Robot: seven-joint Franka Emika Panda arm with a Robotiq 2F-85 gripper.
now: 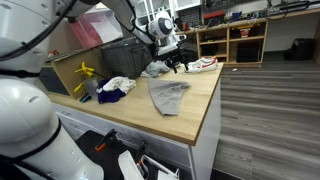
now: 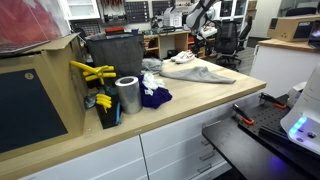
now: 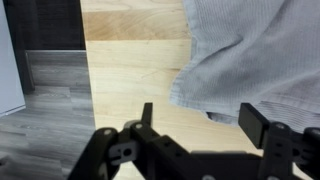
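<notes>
Jaws spread wide, nothing between them, poised a little above the tabletop (image 3: 130, 60). The grey cloth (image 3: 250, 60) lies crumpled just ahead of them, near the tabletop's edge; an exterior view shows it spread flat (image 1: 168, 92). Judgement: light, limp, likely to drape and slide. Best pinched at a raised fold or hem. A blue rag (image 1: 113, 90) lies well apart.

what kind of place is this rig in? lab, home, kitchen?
Most likely a lab or workshop, not a home. A long wooden workbench on white drawers, open cubby shelves along the back wall, and an office chair at desks behind. The gripper hangs over a grey cloth.
</notes>
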